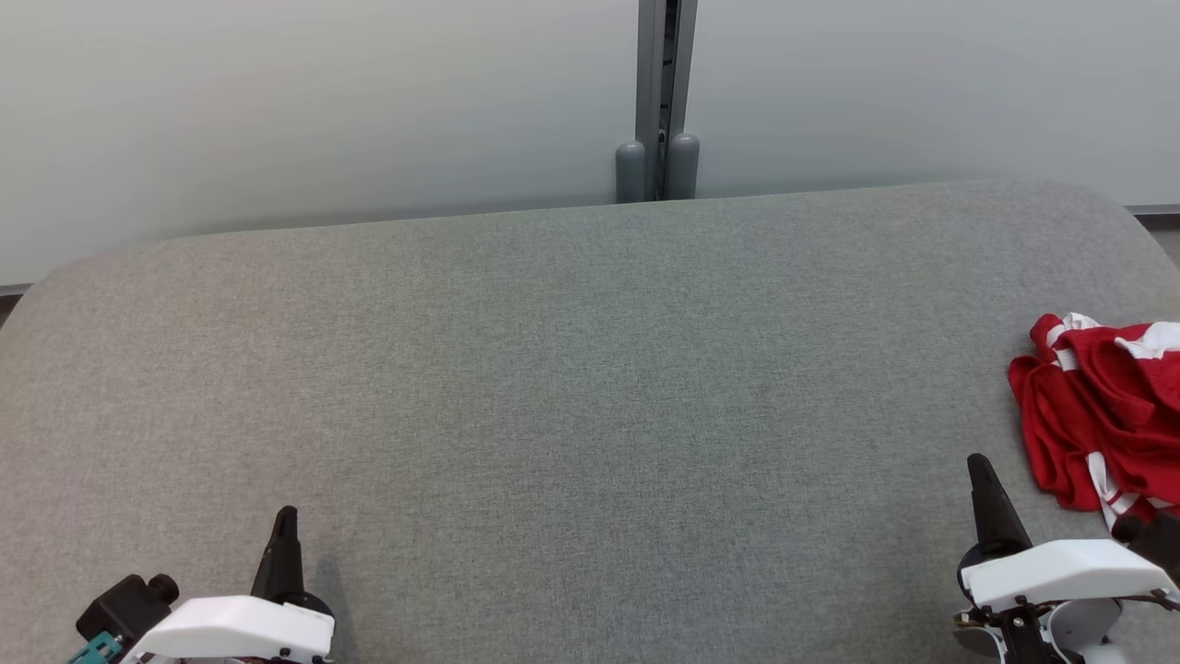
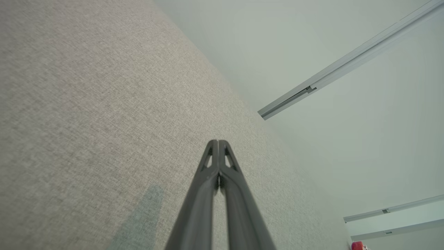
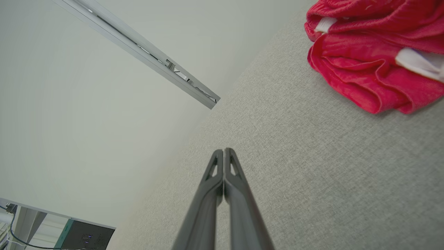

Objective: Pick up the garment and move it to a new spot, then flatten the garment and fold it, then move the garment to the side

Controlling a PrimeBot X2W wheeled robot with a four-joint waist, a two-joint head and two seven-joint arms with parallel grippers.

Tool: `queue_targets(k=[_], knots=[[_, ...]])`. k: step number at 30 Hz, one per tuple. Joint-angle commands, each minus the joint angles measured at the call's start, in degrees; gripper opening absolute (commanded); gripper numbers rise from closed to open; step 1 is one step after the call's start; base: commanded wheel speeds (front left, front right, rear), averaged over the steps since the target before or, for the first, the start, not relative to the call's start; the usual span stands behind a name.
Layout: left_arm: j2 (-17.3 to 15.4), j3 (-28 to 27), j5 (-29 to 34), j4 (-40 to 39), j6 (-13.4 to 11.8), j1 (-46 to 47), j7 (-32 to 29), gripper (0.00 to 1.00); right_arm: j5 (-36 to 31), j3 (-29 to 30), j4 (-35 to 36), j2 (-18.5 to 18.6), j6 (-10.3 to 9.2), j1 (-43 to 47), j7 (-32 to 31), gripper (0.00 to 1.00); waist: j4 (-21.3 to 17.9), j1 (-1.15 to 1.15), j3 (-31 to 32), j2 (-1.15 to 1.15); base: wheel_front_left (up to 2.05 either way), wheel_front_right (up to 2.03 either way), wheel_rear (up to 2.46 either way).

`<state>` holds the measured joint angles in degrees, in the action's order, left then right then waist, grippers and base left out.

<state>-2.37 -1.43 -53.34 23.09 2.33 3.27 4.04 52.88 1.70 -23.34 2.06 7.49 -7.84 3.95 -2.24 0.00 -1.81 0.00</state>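
Near the closed right hand (image 1: 980, 472) lies the red garment (image 1: 1099, 417) — left hand (image 1: 286, 518) closed too.

Getting bright, even, diffuse light everywhere. My left gripper (image 1: 287, 513) is casting only a faint soft shadow on the grey cloth surface (image 1: 590, 387). Wrist views are curving the wall rails (image 2: 392, 209) toward the edges.

A grey fabric-covered table (image 1: 572, 369) stands against a pale wall (image 1: 277, 111).
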Motion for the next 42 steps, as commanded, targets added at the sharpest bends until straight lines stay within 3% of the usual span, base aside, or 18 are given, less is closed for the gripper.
queue_targets(k=[1,42], knots=[[-0.4,-0.5,-1.5,-1.0,0.4,1.7,-0.4,0.00,1.5,0.4,1.0,0.5,0.01,-0.3,-0.5,0.00,0.0,0.00,0.0,0.00,0.00,0.00,0.00],[-0.5,-3.3,-24.1,-6.0,3.4,2.7,-6.5,0.00,24.3,3.1,6.1,0.8,0.01,0.9,-6.6,0.00,1.2,0.00,0.8,0.00,0.00,0.00,0.00]])
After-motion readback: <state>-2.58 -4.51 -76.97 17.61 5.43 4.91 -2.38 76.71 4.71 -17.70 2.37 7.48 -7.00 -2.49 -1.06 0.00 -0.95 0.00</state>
